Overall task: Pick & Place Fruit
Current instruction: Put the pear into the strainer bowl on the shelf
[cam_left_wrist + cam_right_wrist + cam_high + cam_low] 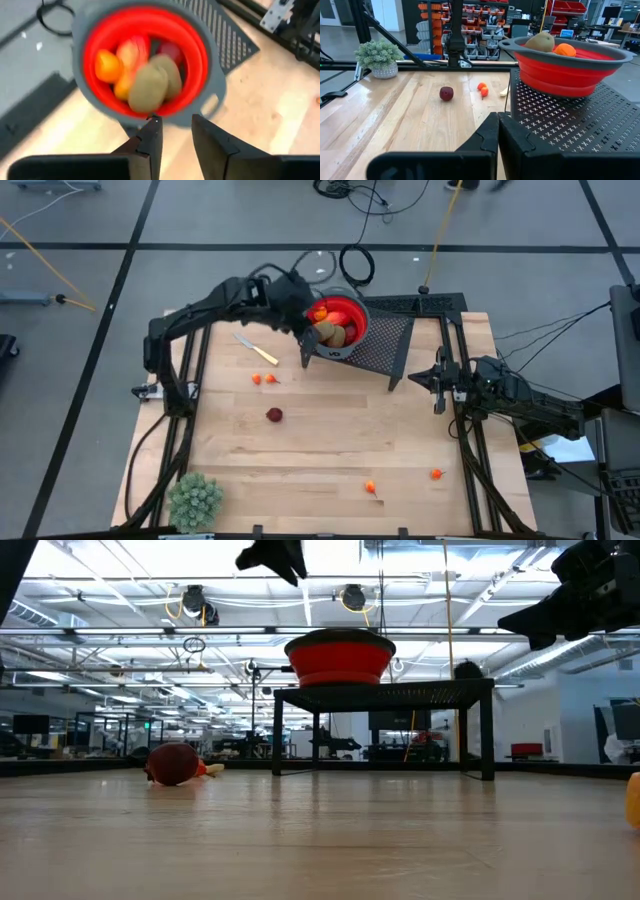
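**High view.** The left gripper is seen in the upper centre of the frame, over the near rim of the red collapsible bowl with a grey rim, which stands on a black perforated metal stand. Two brown kiwi-like toy fruits lie in the bowl. One dark red round toy fruit remains at centre frame on the pale wooden table; small orange pieces lie centre left and lower right. The right gripper waits at centre right.

**Low view.** Here the bowl's height above the table is shown, so the arm is best lifted clear of the rim before it is swung towards the dark red fruit at left.

**Left wrist view.** The fingers are narrowly parted and empty. The bowl's full contents are shown close up here: the kiwis, orange and reddish pieces.

**Right wrist view.** The right fingers are pressed together, holding nothing. The green spiky plant ball in a pale pot appears at upper left.
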Robot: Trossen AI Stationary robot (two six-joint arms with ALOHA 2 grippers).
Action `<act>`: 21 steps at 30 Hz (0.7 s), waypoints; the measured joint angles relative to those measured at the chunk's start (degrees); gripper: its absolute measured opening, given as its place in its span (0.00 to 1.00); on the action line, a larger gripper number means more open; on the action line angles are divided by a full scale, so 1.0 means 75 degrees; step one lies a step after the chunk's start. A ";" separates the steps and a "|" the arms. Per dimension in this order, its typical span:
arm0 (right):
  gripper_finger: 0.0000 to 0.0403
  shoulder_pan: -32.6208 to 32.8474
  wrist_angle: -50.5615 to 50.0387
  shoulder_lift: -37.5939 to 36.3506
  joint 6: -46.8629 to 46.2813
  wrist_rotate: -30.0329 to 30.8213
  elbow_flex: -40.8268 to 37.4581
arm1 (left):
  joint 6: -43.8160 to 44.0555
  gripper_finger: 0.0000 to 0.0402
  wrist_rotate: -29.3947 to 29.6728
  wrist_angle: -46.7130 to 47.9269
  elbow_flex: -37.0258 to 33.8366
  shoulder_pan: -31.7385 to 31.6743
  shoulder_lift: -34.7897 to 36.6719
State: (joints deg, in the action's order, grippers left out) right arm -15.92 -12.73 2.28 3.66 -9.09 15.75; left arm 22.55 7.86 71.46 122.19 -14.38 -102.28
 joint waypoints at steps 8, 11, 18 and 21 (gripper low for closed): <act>0.00 0.0001 -0.0003 0.0000 0.0001 -0.0002 -0.0002 | 0.2224 0.17 0.0711 0.1129 0.0000 0.1016 0.0000; 0.00 0.0002 -0.0002 0.0000 0.0001 -0.0002 -0.0001 | 0.3087 0.12 0.0893 0.1505 0.0000 0.1397 0.0000; 0.00 0.0000 -0.0003 0.0000 0.0003 -0.0002 0.0000 | 0.4442 0.01 0.1238 0.1886 -0.0001 0.2261 0.0000; 0.00 0.0002 -0.0003 0.0000 0.0003 -0.0002 -0.0001 | 0.5068 0.03 0.1332 0.1931 -0.0228 0.2597 0.0006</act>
State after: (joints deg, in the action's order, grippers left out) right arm -15.90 -12.75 2.28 3.68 -9.10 15.74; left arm 60.57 17.85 85.94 120.48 5.10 -102.24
